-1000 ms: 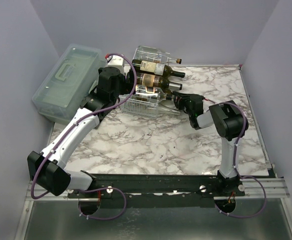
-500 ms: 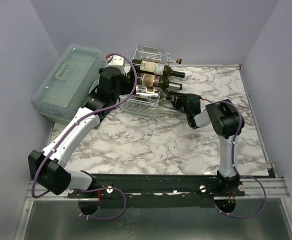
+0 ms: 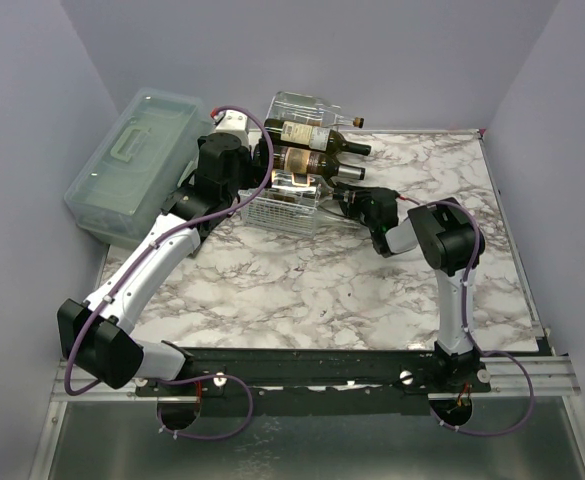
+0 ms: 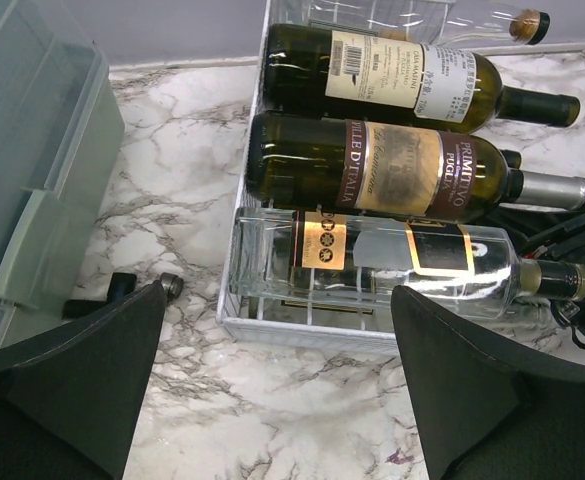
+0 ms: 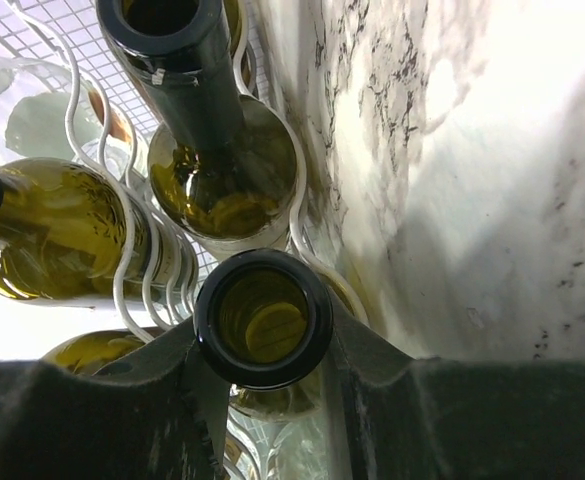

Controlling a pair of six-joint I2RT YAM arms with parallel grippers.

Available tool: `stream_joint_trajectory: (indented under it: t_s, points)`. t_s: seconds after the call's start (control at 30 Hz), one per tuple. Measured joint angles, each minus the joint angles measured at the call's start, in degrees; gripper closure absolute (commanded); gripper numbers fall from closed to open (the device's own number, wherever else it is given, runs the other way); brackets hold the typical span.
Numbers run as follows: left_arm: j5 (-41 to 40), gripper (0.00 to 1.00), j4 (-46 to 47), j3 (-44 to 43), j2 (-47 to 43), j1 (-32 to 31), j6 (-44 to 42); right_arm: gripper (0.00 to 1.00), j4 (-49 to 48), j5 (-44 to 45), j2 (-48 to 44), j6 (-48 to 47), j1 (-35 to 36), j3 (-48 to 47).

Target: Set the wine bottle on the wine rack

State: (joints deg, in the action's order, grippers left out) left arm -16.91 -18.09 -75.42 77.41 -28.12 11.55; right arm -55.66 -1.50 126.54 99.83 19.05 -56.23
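— So where is the wine bottle (image 4: 392, 265)?

— It lies on its side in the lowest tier of the wine rack (image 4: 302, 325). It is the green one mostly hidden under the upper bottles, and its neck sticks out past the rack's right end.

— And the right gripper (image 3: 352, 199)?

— Its jaws are clamped on that neck, just behind the open mouth. The right wrist view shows a dark finger pressed on each side of the glass.

— What does the left gripper (image 4: 279, 295) hold?

— Nothing. Its jaws stand wide apart, and it hovers at the rack's left end, facing the bottle bases, apart from them.

— Are the other tiers filled?

— A dark bottle (image 4: 392, 170) with a tan label lies just above the wine bottle. A green bottle (image 4: 392, 80) with a white label lies above that, both necks pointing right.

— What else is there?

— A pale-green storage box (image 3: 137, 160) sits left of the rack, at the edge of the marble table (image 3: 322, 290).
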Motion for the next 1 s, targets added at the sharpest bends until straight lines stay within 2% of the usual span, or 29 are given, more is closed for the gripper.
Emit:
stream_joint_trajectory:
  t_s: [0.47, 0.77, 1.0]
  points:
    - [0.6, 0.04, 0.0, 0.0, 0.0, 0.0, 0.0, 0.3, -0.4, 0.0, -1.9, -0.9, 0.4, 2.1]
    - [0.8, 0.04, 0.0, 0.0, 0.0, 0.0, 0.1, 0.16, 1.1, 1.4, -5.9, -2.1, 0.3, 6.1]
    - [0.8, 0.04, 0.0, 0.0, 0.0, 0.0, 0.1, 0.13, 1.2, 1.9, -7.9, -3.3, -0.4, 8.7]
